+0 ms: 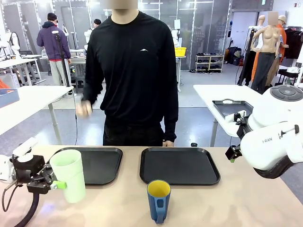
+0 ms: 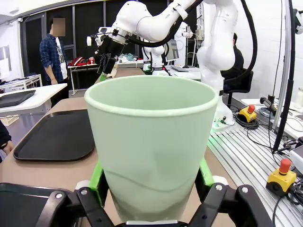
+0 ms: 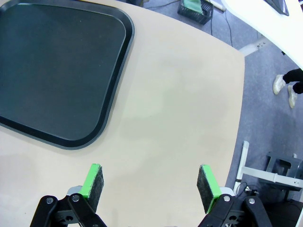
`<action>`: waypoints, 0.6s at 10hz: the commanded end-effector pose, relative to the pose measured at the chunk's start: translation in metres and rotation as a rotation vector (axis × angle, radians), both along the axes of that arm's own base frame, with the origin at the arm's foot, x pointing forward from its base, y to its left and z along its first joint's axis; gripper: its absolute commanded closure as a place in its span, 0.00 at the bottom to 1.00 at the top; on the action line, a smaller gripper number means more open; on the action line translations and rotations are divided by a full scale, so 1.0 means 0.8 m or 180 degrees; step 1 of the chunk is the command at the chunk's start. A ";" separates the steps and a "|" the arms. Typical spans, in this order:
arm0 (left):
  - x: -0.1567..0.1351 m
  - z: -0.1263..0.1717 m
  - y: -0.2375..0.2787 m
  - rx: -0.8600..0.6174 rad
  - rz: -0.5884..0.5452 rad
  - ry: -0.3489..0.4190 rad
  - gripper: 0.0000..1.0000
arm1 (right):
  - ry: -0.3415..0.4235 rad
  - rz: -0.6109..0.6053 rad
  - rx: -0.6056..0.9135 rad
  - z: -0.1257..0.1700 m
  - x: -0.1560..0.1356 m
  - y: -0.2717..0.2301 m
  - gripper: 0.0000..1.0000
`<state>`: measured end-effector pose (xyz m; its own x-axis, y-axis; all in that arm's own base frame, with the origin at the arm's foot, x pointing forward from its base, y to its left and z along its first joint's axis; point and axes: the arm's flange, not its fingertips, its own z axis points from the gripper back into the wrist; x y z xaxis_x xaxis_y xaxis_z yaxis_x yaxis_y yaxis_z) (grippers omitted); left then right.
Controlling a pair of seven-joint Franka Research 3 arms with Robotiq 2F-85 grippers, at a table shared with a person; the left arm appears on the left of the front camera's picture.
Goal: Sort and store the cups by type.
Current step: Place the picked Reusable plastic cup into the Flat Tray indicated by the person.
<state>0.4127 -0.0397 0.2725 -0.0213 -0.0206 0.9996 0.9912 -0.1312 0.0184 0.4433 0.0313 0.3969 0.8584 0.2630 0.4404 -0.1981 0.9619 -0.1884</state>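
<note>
A tall pale mint-green tumbler (image 1: pixel 69 175) is held upright above the table at the front left. My left gripper (image 1: pixel 60 183) is shut on its lower part. In the left wrist view the tumbler (image 2: pixel 151 142) sits between the two green pads (image 2: pixel 98 177), which press on both of its sides. A dark blue mug (image 1: pixel 158 199) with a yellow inside stands alone at the front middle, its handle toward the camera. My right gripper (image 1: pixel 233 153) hangs open at the right, above bare table. In its own view the right gripper (image 3: pixel 151 182) has nothing between its fingers.
Two black trays lie side by side at the far side, the left tray (image 1: pixel 102 165) behind the tumbler and the right tray (image 1: pixel 180 165) behind the mug. The right tray (image 3: pixel 57 71) lies left of my right gripper. A person stands beyond the trays, with one hand (image 1: pixel 84 109) raised.
</note>
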 end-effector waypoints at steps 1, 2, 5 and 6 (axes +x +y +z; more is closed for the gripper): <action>0.004 0.000 -0.001 0.0005 -0.0007 -0.0025 0.72 | 0.0002 0.0002 -0.0001 -0.001 0.000 0.000 0.00; 0.004 0.000 -0.001 0.0005 -0.0007 -0.0025 0.72 | 0.0002 0.0002 -0.0001 -0.001 0.000 0.000 0.00; 0.004 0.000 -0.001 0.0005 -0.0007 -0.0025 0.72 | 0.0002 0.0002 -0.0001 -0.001 0.000 0.000 0.00; 0.004 0.000 -0.001 0.0005 -0.0007 -0.0025 0.72 | 0.0002 0.0002 -0.0001 -0.001 0.000 0.000 0.00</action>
<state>0.4127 -0.0397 0.2725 -0.0213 -0.0206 0.9996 0.9912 -0.1311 0.0184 0.4433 0.0313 0.3969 0.8584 0.2630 0.4404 -0.1981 0.9619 -0.1884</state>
